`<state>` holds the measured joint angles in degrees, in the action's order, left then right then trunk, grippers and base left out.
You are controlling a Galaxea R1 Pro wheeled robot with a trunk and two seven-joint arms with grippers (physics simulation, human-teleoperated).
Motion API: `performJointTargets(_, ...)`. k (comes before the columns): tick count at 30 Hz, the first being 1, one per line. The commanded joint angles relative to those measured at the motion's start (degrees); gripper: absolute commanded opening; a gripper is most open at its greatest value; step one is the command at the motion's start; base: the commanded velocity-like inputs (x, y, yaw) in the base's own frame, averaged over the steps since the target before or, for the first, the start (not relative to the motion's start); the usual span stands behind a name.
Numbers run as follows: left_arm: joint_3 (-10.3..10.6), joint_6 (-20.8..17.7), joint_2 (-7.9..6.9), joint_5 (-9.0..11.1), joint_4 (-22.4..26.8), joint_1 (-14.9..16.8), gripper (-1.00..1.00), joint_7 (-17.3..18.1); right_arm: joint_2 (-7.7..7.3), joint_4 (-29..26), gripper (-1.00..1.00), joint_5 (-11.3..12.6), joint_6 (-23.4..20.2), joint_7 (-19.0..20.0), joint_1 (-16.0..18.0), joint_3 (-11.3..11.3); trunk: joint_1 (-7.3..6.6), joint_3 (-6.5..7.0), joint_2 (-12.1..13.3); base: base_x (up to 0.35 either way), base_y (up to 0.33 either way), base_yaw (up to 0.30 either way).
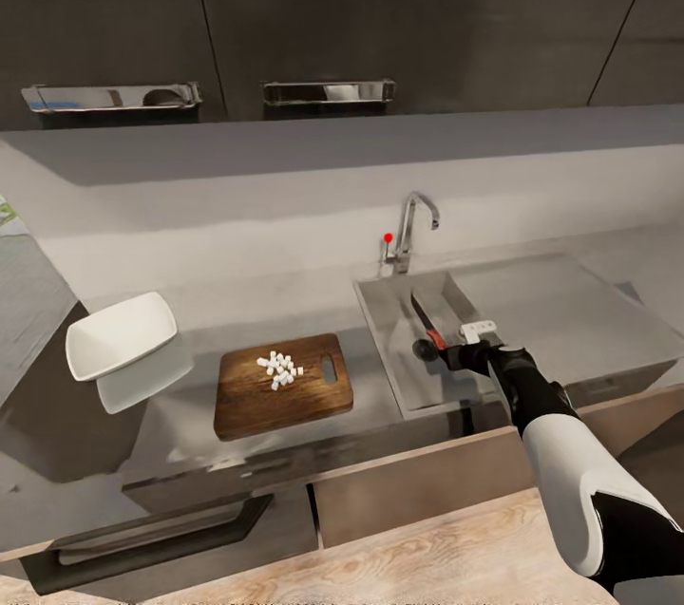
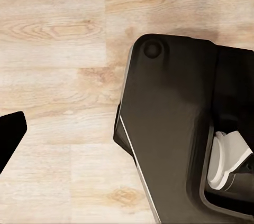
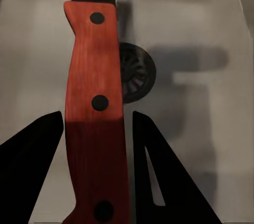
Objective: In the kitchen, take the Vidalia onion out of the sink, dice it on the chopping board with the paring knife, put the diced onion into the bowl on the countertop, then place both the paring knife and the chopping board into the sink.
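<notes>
Over on the worktop [image 1: 285, 301] at my left I see the bowl [image 1: 121, 334], then the chopping board [image 1: 282, 385] carrying diced onion [image 1: 278, 368]; above the sink [image 1: 394, 353] my right pincer [image 1: 454, 346] is clamped on the paring knife [image 3: 95, 113], handle between its fingers [image 3: 169, 182], blade pointing away.

Red-handled paring knife [image 1: 434, 315] over sink [image 1: 399, 363].
</notes>
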<state>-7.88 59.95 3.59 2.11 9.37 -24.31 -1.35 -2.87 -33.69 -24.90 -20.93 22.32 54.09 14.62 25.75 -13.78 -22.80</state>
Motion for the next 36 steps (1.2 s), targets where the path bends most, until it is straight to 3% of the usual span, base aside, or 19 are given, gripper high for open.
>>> performJointTargets(1, 0.14, 0.05, 0.01, 0.18, 0.12, -0.03, 1.0, -0.14, 0.05, 0.23, -1.0, -0.59, -0.12, 0.53, 0.05, 0.32, 0.03, -0.19, -0.12, 0.0, 0.0, 0.0)
performJointTargets(36, 0.15, 0.05, 0.01, 0.18, 0.04, -0.03, 1.0, -0.16, 0.32, 0.82, -1.0, -0.47, -0.08, -0.91, 0.05, 0.23, 0.03, -3.38, -0.12, 0.013, 0.016, 0.0)
